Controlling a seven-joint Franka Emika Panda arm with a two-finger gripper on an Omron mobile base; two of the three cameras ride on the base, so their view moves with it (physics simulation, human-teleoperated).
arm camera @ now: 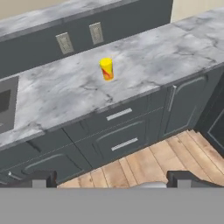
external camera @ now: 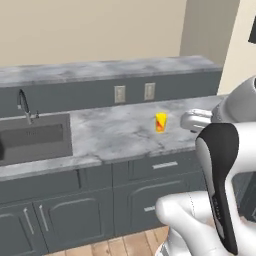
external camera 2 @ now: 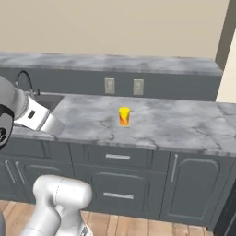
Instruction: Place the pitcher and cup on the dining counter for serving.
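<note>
Work looks barely begun: we see the cup (external camera: 160,122) upright on the lower counter (external camera: 110,135), near the outlets, while the raised dining counter (external camera: 100,70) behind waits bare. Our claw (arm camera: 112,177) hangs spread, pinching nothing.

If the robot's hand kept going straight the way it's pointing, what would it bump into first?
Probably the drawers under the worktop, not the cup, which sits higher up in the hand view. The hand is open and far back, so depth is a guess.

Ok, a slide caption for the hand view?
Small yellow cup upright on the grey-white marble worktop, open gripper far back.
</note>
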